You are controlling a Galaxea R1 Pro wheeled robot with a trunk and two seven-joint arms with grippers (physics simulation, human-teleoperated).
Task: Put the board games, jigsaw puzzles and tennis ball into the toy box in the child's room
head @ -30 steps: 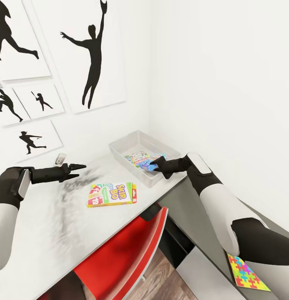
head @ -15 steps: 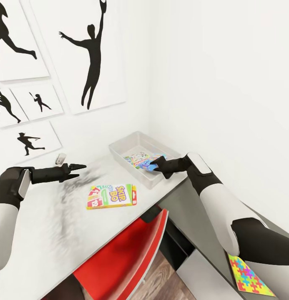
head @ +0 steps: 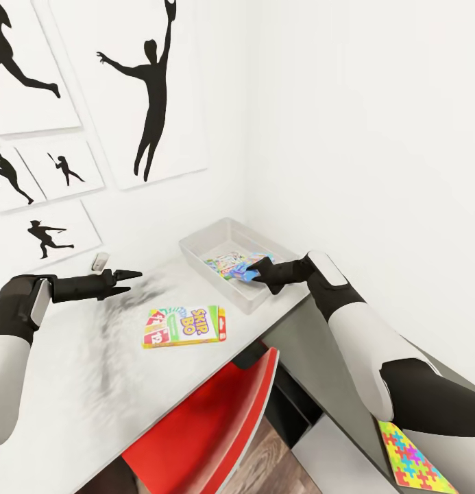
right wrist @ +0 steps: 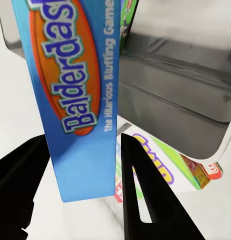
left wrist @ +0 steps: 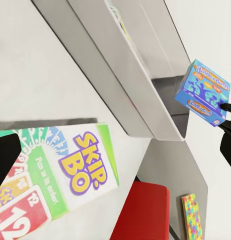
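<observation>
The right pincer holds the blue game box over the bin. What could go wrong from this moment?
The right pincer grips the blue Balderdash box by one edge above the toy box, so it may swing or slip. Released now, it might land tilted on the game box already inside. The Skip-Bo box lies near the table's front edge.

White walls (head: 347, 123) meet in a corner behind the desk. Left wall carries white panels with black sports silhouettes: large leaping figure (head: 149, 89), runner (head: 14, 51), smaller batters (head: 49, 234). Light grey desktop (head: 79, 370) joins a dark grey corner section (head: 319, 357). Red chair (head: 210, 425) tucked under desk edge. Wood-plank floor (head: 271, 466) below. White drawer front (head: 333, 456) beside it. Even, soft light.
</observation>
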